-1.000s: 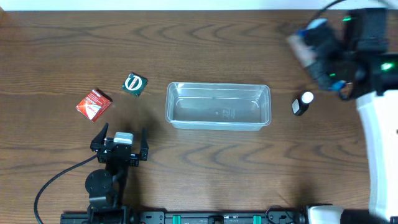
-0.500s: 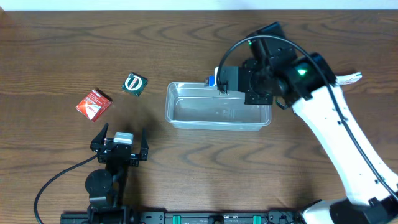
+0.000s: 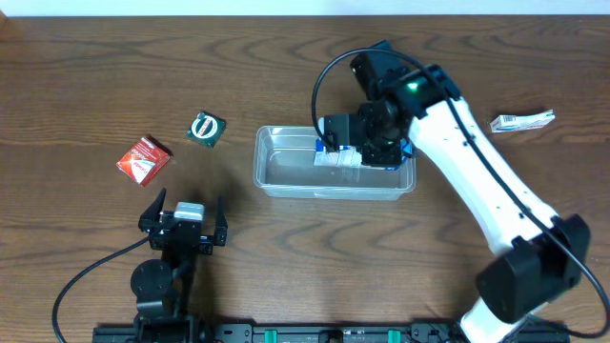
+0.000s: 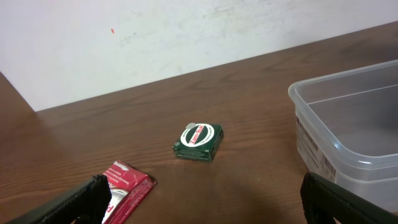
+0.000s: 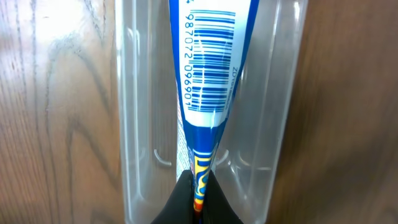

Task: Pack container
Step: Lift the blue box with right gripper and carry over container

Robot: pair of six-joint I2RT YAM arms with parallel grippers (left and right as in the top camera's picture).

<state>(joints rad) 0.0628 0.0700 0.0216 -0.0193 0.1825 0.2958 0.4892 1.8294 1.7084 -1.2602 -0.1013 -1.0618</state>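
While R gripper pinches a blue-white barcoded packet over the container, L gripper sits wide open nr red pouch.

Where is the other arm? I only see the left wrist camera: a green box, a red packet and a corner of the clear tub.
Observer: The right fingers are above the container, pinching a blue and white package.
Operator: Is it in there yet?
Observer: It is over the inside; I cannot tell whether it touches the bottom.
Operator: Anything else to pack that I can't see?
Observer: A small white packet lies on the table, to the right of the container.
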